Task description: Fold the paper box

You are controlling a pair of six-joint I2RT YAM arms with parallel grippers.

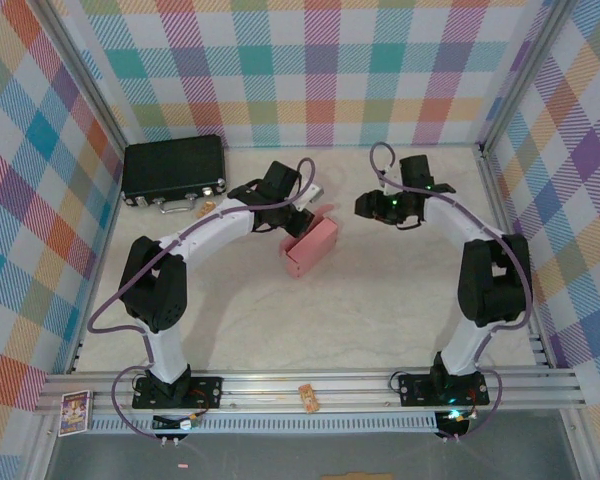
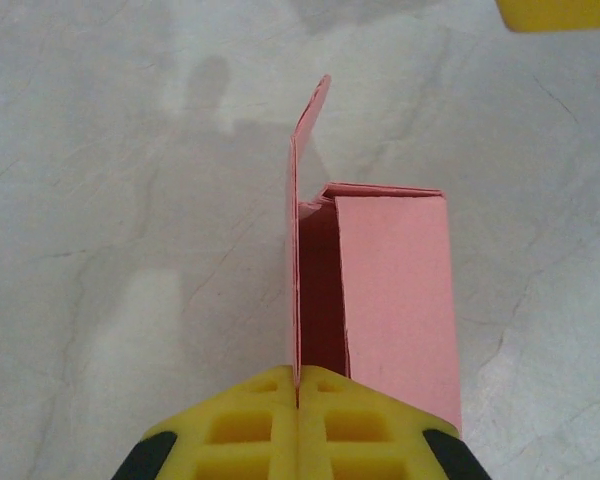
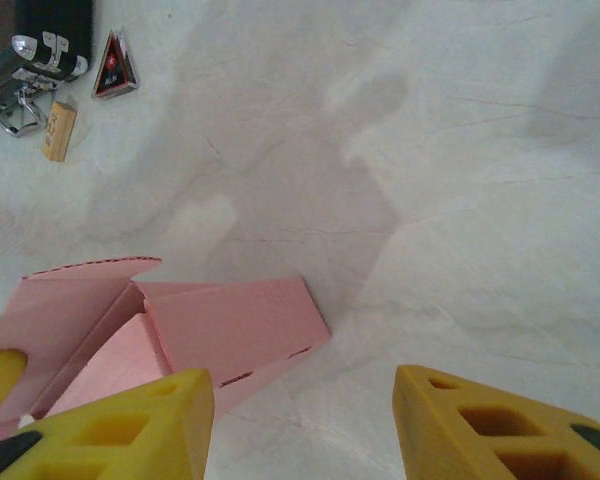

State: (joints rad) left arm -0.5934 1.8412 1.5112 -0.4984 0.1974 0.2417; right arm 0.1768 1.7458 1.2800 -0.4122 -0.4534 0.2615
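Observation:
The paper box [image 1: 312,245] is a salmon-pink, partly formed box lying on the pale table near the middle. My left gripper [image 1: 305,215] is at its far-left end. In the left wrist view the yellow fingers [image 2: 240,430] are pressed together, with the box's upright thin side wall [image 2: 296,290] pinched between them. The box's flat top panel [image 2: 395,300] lies to the right of that wall. My right gripper [image 1: 365,207] hovers to the right of the box, apart from it. Its jaws [image 3: 305,420] stand open with bare table between them, and the box [image 3: 230,325] lies to their left.
A black hard case [image 1: 173,170] with metal latches sits at the back left; its corner [image 3: 30,30] also appears in the right wrist view. A small red triangular item [image 3: 113,65] and a wooden tag [image 3: 58,130] lie beside it. Plaid walls enclose the table.

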